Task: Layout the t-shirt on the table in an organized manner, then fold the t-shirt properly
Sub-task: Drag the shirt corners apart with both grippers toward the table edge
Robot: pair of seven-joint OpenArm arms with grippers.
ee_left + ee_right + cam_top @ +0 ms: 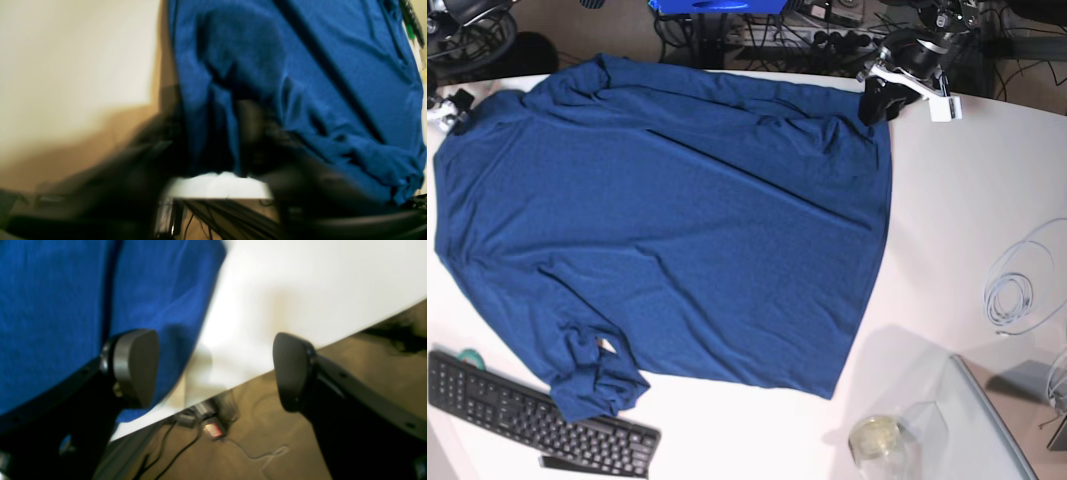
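One t-shirt (677, 220) spread on one table (967, 190), left pincer (874, 103) blurred — state unclear, right pincer (215, 370) agape — empty.

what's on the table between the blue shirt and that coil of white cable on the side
Nothing: in the base view, only bare white table lies between the t-shirt and the white cable.

You're in an office-like lab: a white table (967, 180) with a black keyboard (527, 415) near left, a coiled white cable (1017, 290) right, and tangled cords (757, 35) on the floor beyond.
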